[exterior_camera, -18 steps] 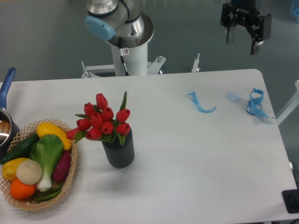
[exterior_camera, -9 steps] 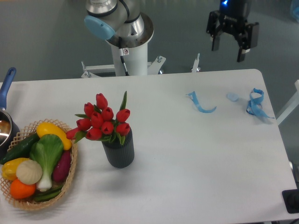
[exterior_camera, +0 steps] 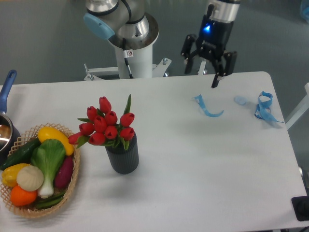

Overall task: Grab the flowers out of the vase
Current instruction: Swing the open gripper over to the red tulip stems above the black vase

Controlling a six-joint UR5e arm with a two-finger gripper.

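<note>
Taking the vase (exterior_camera: 122, 155) as my reference, I note that the gripper (exterior_camera: 207, 70) has moved over the last second from the far upper right toward the vase and lower in the view; it now hangs above the back edge of the table (exterior_camera: 193, 159), still well to the right of the vase and beyond it. Its two fingers stand spread apart with nothing between them, so I record the claw as wide open and empty. A blue light shows on the wrist above the fingers. The flowers (exterior_camera: 107, 123) remain seated in the vase, red buds bunched at the rim with one green leaf standing up behind, unchanged in position across the interval. The vase stands upright on the table, just to the right of the wicker basket (exterior_camera: 72, 191) of vegetables and not touching it as far as I can see. A curled blue ribbon (exterior_camera: 208, 109) lies on the table below the gripper, well to the right of the vase. My judgement: this is the approach phase, no contact made, and the pick has not begun. The arm has a long traverse left toward the vase before I can close on the stems or the bunch.
</note>
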